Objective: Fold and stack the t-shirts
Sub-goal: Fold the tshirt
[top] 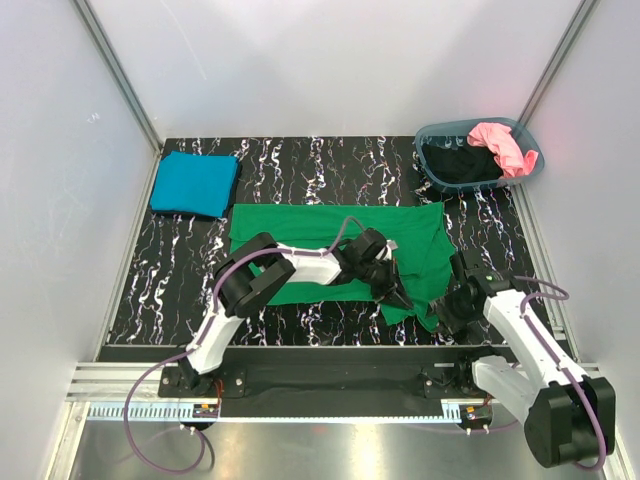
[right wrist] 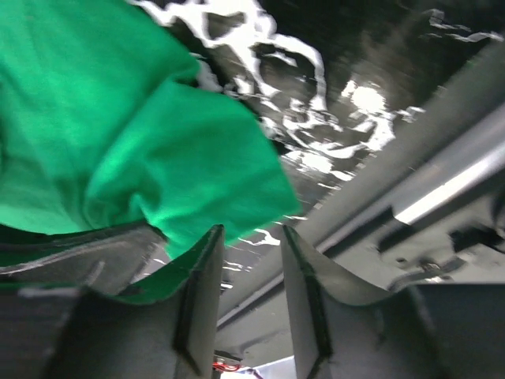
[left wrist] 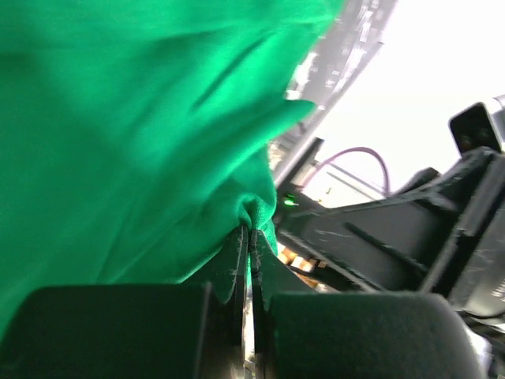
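Observation:
The bright green t-shirt lies spread across the middle of the table, with its near right part bunched up. My left gripper is shut on a fold of the green shirt's near right edge, which also shows in the left wrist view, where the gripper pinches the cloth. My right gripper is open beside the shirt's near right corner. In the right wrist view nothing is between its jaws, and the green corner lies just past its left finger. A folded teal blue shirt sits at the far left.
A grey-blue oval basket stands at the far right corner and holds a pink shirt and a black shirt. The black marbled table ends at a metal rail close to my right gripper. White walls surround the table.

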`<act>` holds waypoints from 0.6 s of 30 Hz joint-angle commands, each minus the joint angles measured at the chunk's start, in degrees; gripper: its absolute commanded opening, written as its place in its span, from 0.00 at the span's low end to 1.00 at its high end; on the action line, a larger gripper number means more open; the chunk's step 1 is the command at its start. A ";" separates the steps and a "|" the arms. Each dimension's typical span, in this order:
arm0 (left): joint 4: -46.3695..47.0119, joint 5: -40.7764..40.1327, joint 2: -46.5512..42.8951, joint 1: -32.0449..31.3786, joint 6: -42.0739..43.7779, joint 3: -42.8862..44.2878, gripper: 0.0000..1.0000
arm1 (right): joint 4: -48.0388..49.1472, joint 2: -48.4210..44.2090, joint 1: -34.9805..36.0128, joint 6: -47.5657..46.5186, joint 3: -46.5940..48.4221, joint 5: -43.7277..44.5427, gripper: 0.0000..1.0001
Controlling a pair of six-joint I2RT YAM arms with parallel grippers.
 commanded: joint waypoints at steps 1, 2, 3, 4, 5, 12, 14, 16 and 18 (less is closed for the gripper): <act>4.59 5.64 -0.08 0.40 -5.28 3.20 0.00 | 4.35 -1.19 0.39 0.58 -2.22 -0.52 0.40; 4.14 5.82 -0.16 0.40 -5.19 3.11 0.00 | 4.09 -1.63 0.39 1.55 -3.01 -0.79 0.39; 3.53 5.90 -0.17 0.49 -5.10 2.85 0.00 | 3.83 -2.42 0.39 3.56 -3.81 -1.05 0.39; 3.52 6.08 -0.08 0.58 -5.71 2.59 0.00 | 3.74 -2.86 0.39 4.19 -5.21 -1.32 0.39; 4.31 6.52 0.01 0.58 -6.76 2.06 0.00 | 3.91 -3.74 0.48 4.63 -5.74 -1.41 0.39; 11.17 7.66 0.19 1.28 -14.15 -0.67 0.00 | 2.33 -6.12 0.57 6.74 -5.31 0.26 0.49; 13.96 7.92 0.80 1.28 -17.13 -0.67 0.00 | 2.24 -6.56 0.48 7.18 -4.87 1.05 0.52; 15.38 7.93 1.06 1.19 -19.67 -0.93 0.00 | 1.98 -7.26 0.48 8.58 -4.78 1.93 0.54; 14.87 8.10 1.06 1.37 -20.04 -1.02 0.00 | 1.28 -7.88 0.48 10.51 -4.60 1.93 0.54</act>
